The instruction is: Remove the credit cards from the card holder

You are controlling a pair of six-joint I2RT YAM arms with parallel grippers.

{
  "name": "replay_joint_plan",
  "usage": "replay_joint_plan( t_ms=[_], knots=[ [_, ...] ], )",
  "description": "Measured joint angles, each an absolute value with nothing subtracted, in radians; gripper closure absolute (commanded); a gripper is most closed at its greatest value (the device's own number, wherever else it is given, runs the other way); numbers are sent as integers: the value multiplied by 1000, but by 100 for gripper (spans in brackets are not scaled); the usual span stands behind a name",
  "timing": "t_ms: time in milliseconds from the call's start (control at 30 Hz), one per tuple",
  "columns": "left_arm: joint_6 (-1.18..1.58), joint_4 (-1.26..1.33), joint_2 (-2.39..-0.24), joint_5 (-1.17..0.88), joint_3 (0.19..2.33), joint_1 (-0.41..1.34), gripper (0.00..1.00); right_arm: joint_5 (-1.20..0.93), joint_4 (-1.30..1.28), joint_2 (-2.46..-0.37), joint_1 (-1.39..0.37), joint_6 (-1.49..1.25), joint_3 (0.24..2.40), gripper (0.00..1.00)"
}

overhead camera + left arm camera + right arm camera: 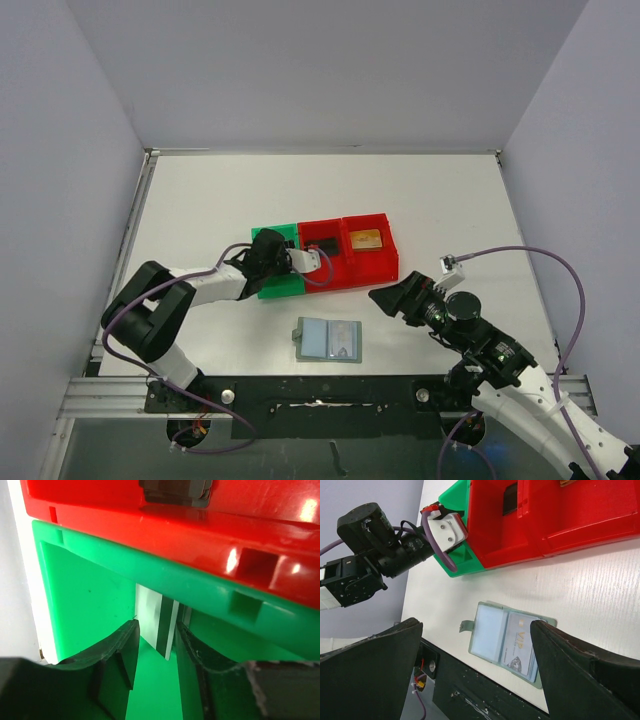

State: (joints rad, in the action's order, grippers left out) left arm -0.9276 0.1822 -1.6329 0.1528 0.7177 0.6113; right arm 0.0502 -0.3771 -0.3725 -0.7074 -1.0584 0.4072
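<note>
Left gripper (156,630) sits inside the green bin (85,605), jaws parted, with one credit card (154,617) loose between its fingertips. Withdraw straight back without brushing the card. Right gripper (476,626) hangs wide open above the card holder (487,632); a second credit card (520,646) lies pocketed beneath it.

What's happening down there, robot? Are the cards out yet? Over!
Left gripper open at green bin, striped card standing inside. Right gripper open, pointing at card holder. It lies open, VIP card still pocketed. Nothing blocking it.
</note>
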Motion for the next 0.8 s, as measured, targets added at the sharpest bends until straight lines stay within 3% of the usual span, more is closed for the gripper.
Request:
replay_joint_plan(
  t_ms=[133, 233, 633, 800],
  knots=[
    [-923, 182, -1629, 153, 717, 612, 56, 51, -377, -384, -707, -1063, 407, 7],
    [-918, 181, -1612, 153, 717, 611, 39, 51, -377, -395, -707, -1066, 407, 7],
    [-824, 177, -1401, 152, 714, 612, 31, 49, -375, -443, -707, -1066, 407, 7],
    [-683, 178, -1237, 132, 714, 614, 18, 49, -369, -482, -707, -1067, 407, 7]
  ],
)
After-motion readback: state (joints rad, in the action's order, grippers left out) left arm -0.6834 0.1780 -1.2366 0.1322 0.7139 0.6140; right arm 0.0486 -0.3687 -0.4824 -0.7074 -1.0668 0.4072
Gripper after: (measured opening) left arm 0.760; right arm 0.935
